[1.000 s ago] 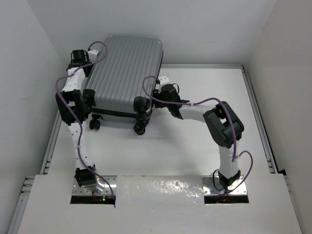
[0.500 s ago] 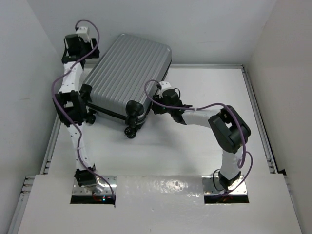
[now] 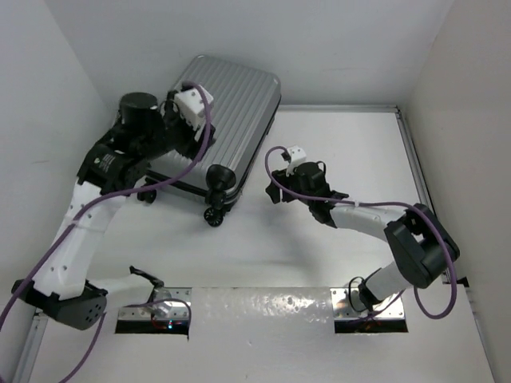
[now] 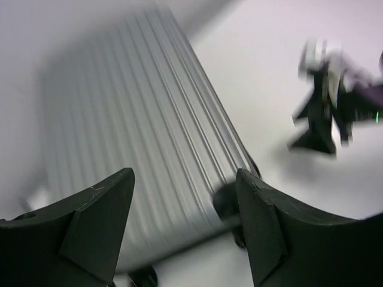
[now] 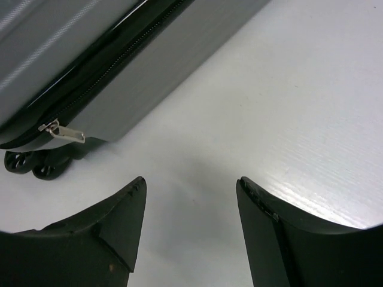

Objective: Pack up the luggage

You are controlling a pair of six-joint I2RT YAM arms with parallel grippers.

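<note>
Large silver-grey ribbed hard-shell suitcase [image 3: 235, 100] sits at far left of the white table [image 3: 319, 263], far end up near the back wall, wheel end toward the near side; set at an angle to the table edges; whether it lies flat or is tipped up, cannot tell.

Shell is shut; the right wrist view shows a black zip line along the seam with a small metal zip pull [image 5: 60, 131] hanging near the corner; the lining is hidden.

Black wheels [image 3: 214, 214] stick out at the near corner; a second wheel pair at the left is mostly covered by the left arm [image 3: 120, 163], which also hides the case's near-left part.

Left gripper [image 4: 185, 227] hovers above the ribbed face, fingers spread wide and holding nothing; this view is motion-blurred, ribs smeared, case edges soft; the right arm [image 4: 329, 107] shows there only as a dark blur at upper right. In the top view, the left fingers are hard to make out behind the wrist.

Right gripper [image 5: 191, 227] is over bare table just right of the case, released and apart from it; only the lower case side and two wheels [image 5: 30, 166] are in its frame, the rest is cut off at the top.
</note>
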